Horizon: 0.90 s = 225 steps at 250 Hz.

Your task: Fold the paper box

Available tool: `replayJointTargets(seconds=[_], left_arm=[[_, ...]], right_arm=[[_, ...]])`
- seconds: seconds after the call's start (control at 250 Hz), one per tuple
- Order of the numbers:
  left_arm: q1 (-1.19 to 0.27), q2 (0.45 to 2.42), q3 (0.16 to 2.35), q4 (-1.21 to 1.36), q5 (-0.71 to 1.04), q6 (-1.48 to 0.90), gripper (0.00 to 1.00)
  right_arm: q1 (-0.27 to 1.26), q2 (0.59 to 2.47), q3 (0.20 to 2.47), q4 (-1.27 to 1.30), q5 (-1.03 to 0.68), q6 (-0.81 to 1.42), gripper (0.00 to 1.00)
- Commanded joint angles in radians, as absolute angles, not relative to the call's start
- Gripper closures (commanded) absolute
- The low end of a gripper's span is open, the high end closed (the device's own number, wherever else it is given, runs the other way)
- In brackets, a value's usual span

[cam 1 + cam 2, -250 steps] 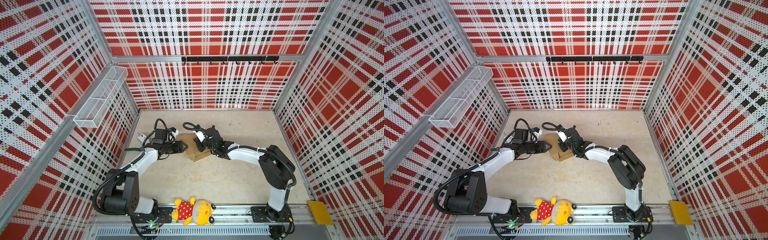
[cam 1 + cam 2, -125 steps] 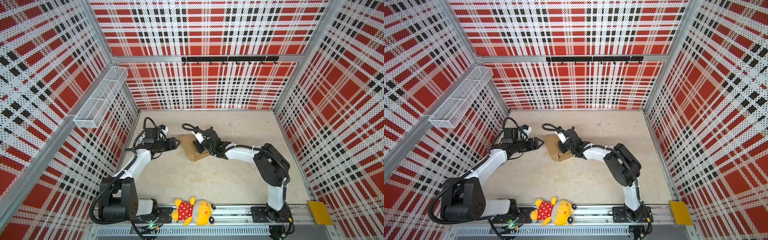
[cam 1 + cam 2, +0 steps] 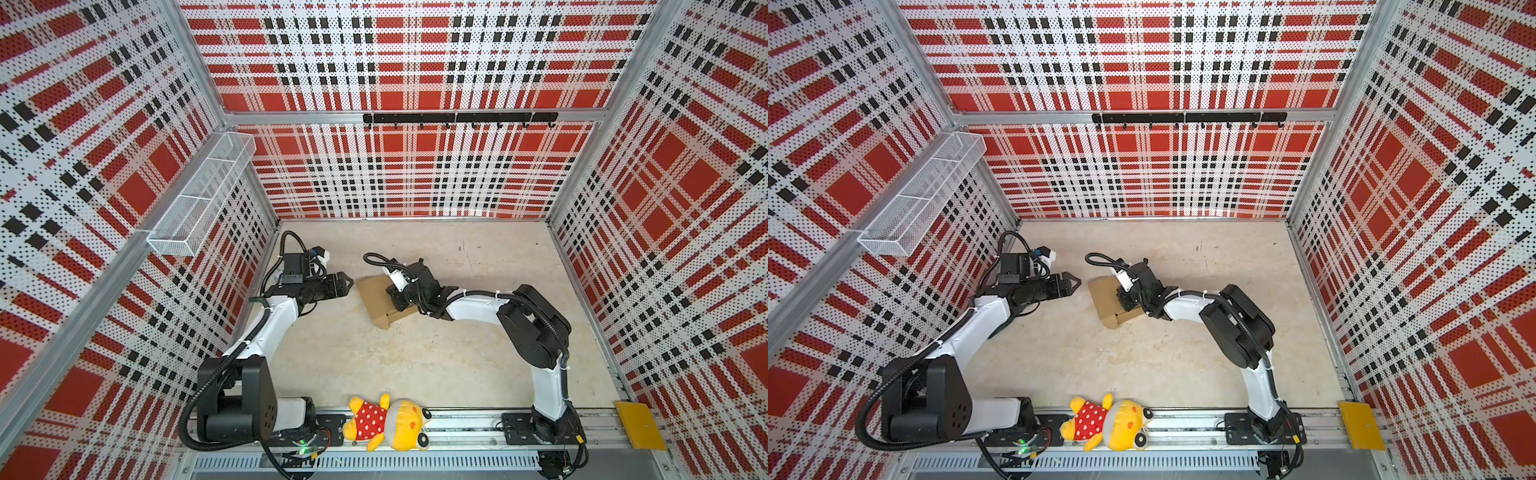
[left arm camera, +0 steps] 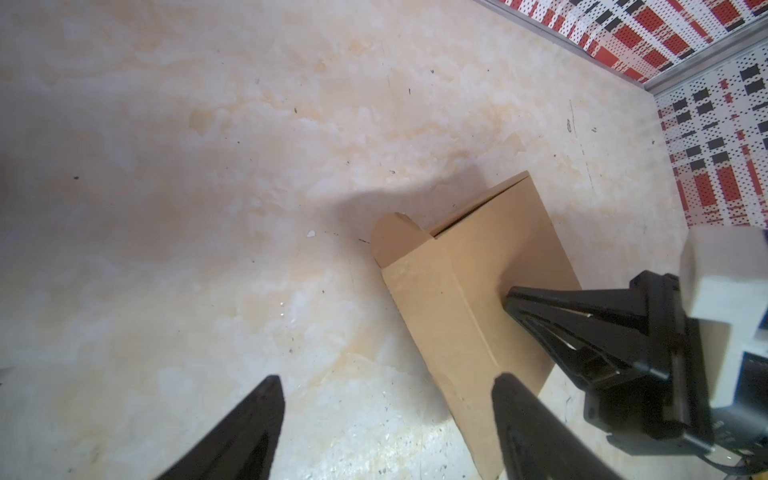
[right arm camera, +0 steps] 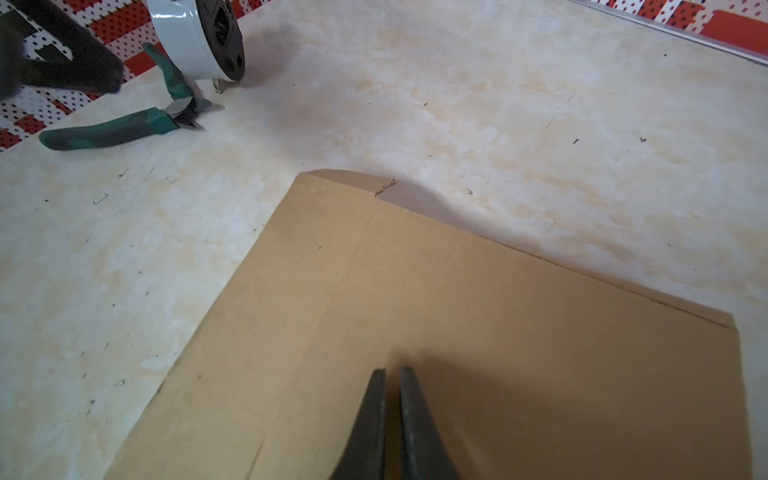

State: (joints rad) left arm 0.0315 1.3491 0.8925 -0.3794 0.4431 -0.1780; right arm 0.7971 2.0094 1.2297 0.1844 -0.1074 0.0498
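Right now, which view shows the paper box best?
Left wrist: the paper box shows top, side, rounded tab. Right wrist crops it to the top panel; both top views show it small, partly under the right arm.

The beige, marbled worktop point(image 3: 415, 365) carries the brown paper box point(image 3: 372, 297), which lies a little left of the middle, skewed to the walls. Green-handled pliers point(image 5: 108, 131) lie on the bare surface at its left edge, close by the plaid wall; small dark specks dot it
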Motion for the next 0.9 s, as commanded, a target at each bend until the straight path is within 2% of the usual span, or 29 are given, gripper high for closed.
replayJointTargets(seconds=[0.0, 0.896], left_arm=[[0.044, 1.333, 0.915, -0.376, 0.425, -0.161, 0.18], [0.054, 1.349, 0.934, -0.376, 0.437, -0.147, 0.18]], right_arm=[[0.801, 2.032, 1.215, 0.226, -0.116, 0.051, 0.89], [0.801, 2.071, 1.137, 0.223, -0.102, 0.024, 0.89]])
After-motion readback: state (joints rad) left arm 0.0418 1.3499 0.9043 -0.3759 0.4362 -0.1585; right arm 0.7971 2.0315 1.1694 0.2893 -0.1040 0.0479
